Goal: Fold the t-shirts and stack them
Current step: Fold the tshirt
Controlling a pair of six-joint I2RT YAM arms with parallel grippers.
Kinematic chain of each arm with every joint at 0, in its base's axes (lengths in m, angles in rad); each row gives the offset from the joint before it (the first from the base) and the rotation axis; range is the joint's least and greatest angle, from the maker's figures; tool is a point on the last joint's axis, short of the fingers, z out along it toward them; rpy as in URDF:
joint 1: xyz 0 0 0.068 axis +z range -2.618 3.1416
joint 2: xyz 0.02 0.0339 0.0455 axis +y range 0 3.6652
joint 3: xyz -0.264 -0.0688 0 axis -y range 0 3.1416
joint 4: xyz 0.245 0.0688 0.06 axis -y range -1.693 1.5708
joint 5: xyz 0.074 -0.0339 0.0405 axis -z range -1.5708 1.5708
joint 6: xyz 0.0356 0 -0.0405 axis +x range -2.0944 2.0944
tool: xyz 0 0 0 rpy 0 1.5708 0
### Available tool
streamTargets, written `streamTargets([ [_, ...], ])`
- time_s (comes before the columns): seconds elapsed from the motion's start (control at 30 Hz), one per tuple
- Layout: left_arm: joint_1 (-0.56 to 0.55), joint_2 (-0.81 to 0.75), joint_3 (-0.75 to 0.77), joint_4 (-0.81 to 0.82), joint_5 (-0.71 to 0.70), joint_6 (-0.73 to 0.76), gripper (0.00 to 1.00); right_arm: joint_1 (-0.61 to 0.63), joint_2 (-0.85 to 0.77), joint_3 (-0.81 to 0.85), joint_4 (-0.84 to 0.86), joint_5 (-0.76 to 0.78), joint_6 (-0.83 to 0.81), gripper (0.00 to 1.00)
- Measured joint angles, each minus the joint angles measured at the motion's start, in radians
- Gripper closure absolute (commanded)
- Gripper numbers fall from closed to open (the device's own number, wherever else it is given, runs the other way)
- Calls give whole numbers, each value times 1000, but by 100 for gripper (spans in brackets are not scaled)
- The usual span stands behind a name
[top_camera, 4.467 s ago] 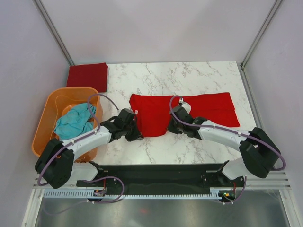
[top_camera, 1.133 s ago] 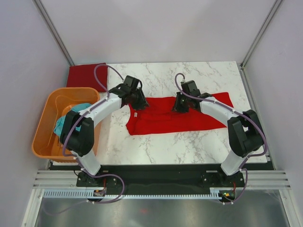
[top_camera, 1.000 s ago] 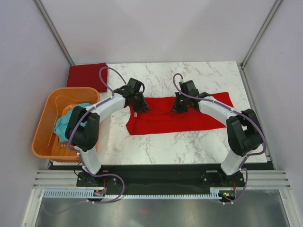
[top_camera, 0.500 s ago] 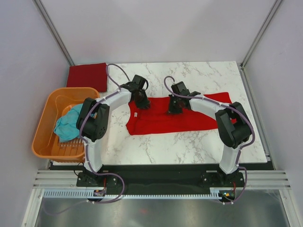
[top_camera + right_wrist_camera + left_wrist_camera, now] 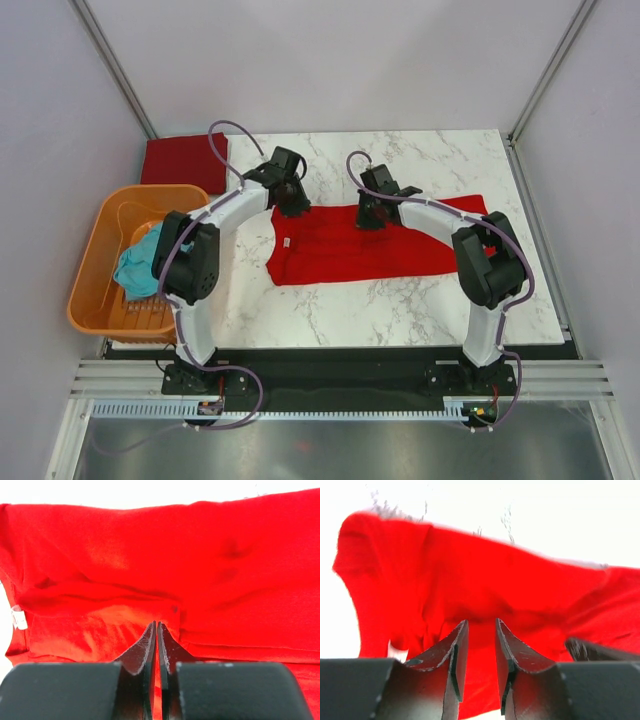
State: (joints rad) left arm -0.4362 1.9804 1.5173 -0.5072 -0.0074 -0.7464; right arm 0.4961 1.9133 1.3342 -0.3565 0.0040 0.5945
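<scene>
The bright red t-shirt (image 5: 380, 245) lies across the middle of the table as a long band folded lengthwise, its white neck label (image 5: 286, 241) near the left end. My left gripper (image 5: 290, 203) hovers over the shirt's far left corner; in the left wrist view its jaws (image 5: 481, 622) stand open with only the cloth (image 5: 470, 580) below. My right gripper (image 5: 368, 215) sits at the far edge, shut (image 5: 157, 624) and empty just above the red shirt (image 5: 125, 625). The maroon t-shirt (image 5: 185, 160) lies folded at the back left. The teal t-shirt (image 5: 140, 265) is crumpled in the basket.
The orange plastic basket (image 5: 100, 300) stands on the table's left end, beside the left arm. Frame posts rise at both back corners. Bare marble (image 5: 440, 165) shows behind the red shirt and in front of it (image 5: 380, 310).
Since 4.5 s ago the shirt's near edge has been carried over to the far edge, making a narrower band. In the last second the right gripper slid left and the left gripper shifted slightly back.
</scene>
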Motion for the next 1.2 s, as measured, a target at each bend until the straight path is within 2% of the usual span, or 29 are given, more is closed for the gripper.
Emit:
streamTargets([
  [0.17, -20, -114, -79, 0, -19, 0, 64, -5, 2, 3, -6, 26, 12, 90],
  [0.4, -61, -154, -175, -2, -18, 0, 64, -18, -4, 14, -41, 24, 0, 76],
  [0.53, -93, -154, -206, -7, -18, -1, 64, -23, -56, -26, -55, -30, -10, 74],
  [0.83, -111, -107, -251, -8, -42, -5, 63, -20, -88, -163, -25, -117, -27, 74],
  [0.93, -110, -92, -264, -7, -50, -5, 63, -20, -88, -205, -25, -116, -35, 80],
  [1.2, -111, -89, -264, -6, -58, -23, 61, -20, -95, -222, -16, -104, -40, 79],
])
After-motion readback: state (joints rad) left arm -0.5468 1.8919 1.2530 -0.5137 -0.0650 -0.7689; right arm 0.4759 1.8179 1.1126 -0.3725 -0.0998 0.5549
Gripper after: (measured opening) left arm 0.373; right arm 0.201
